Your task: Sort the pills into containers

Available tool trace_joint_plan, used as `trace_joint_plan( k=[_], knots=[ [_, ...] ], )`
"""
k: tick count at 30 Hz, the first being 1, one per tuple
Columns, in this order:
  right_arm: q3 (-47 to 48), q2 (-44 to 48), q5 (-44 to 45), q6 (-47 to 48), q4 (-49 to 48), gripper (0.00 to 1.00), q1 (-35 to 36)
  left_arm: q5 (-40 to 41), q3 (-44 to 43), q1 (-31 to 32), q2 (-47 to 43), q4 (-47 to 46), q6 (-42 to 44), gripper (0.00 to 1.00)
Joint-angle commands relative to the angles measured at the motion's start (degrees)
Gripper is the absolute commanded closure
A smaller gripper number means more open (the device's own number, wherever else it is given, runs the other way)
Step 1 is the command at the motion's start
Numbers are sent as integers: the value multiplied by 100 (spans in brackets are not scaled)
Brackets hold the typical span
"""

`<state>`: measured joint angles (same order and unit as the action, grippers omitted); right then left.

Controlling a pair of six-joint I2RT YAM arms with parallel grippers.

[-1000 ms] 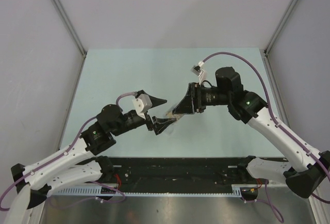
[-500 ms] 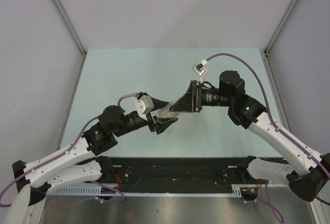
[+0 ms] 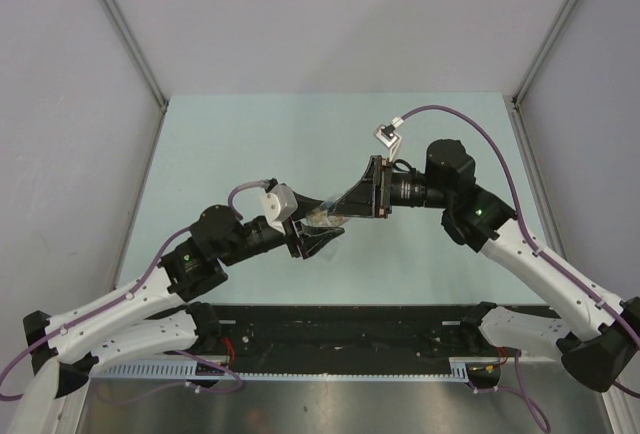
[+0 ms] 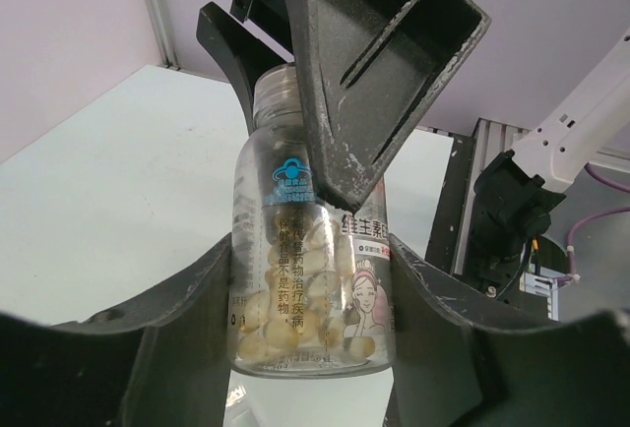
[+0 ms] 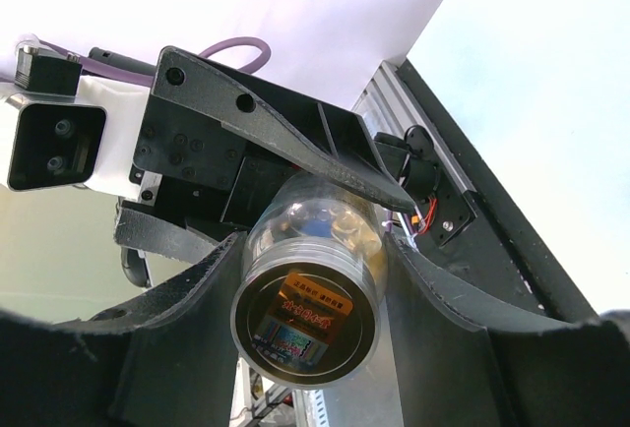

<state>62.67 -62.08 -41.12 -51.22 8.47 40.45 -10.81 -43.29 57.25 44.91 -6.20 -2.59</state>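
Note:
One container, a clear round jar [image 3: 322, 217], hangs in the air above the table between both arms. Pale yellow pills [image 4: 295, 321] fill its lower half. In the left wrist view my left gripper [image 4: 309, 250] has both fingers pressed against the sides of the jar [image 4: 313, 279] near its base. The right wrist view shows my right gripper [image 5: 313, 242] shut on the capped end of the jar [image 5: 305, 321], whose lid sticker faces that camera. The pills [image 5: 351, 227] show through the wall. From above, my left gripper [image 3: 316, 226] and right gripper [image 3: 342, 211] meet at the jar. No other container shows.
The pale green table [image 3: 250, 144] lies below the arms, with grey walls and metal posts on three sides. A black rail [image 3: 340, 332] with the arm bases runs along the near edge.
The right arm turned the jar slightly between the left gripper's jaws. The left fingers closed in from wide apart until they lay against the jar's sides.

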Motion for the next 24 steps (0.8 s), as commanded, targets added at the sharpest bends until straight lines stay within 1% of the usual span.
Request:
trace_joint_plan(
  k=[1,2,3,5,6,7,9,10,13,14,19,20,23,24],
  knots=[
    [-10,206,-98,-55,-170,97,86,-79,-259,5,-26,-189,-110,93],
    [-1,214,-80,-28,-161,94,95,-88,-259,14,-17,-189,-128,98],
    [-10,206,-71,-20,-144,91,104,-114,-259,14,-17,-189,-145,100],
    [-1,223,-54,7,-170,87,95,-141,-233,5,-17,-189,-172,100],
    [-1,223,-54,16,-188,82,95,-176,-215,14,-34,-189,-189,99],
    [-1,232,-62,33,-188,70,86,-185,-180,14,-34,-189,-233,100],
    [-1,276,7,68,-232,56,95,-167,-128,14,-104,-198,-286,100],
    [-1,311,69,77,-240,43,95,-141,-66,14,-140,-215,-347,100],
    [-1,443,394,86,-310,25,86,-71,109,5,-306,-338,-522,100],
    [-1,495,473,69,-380,22,86,-53,162,14,-359,-382,-575,100],
    [8,583,1009,-150,-803,19,42,158,575,14,-842,-812,-1006,100],
    [8,601,1079,-186,-1125,18,34,254,619,14,-904,-865,-1076,100],
    [25,645,1527,-274,-1181,18,77,482,708,14,-1124,-989,-1305,100],
    [25,697,1903,-283,-1111,19,112,544,725,14,-1159,-989,-1401,100]
  ],
)
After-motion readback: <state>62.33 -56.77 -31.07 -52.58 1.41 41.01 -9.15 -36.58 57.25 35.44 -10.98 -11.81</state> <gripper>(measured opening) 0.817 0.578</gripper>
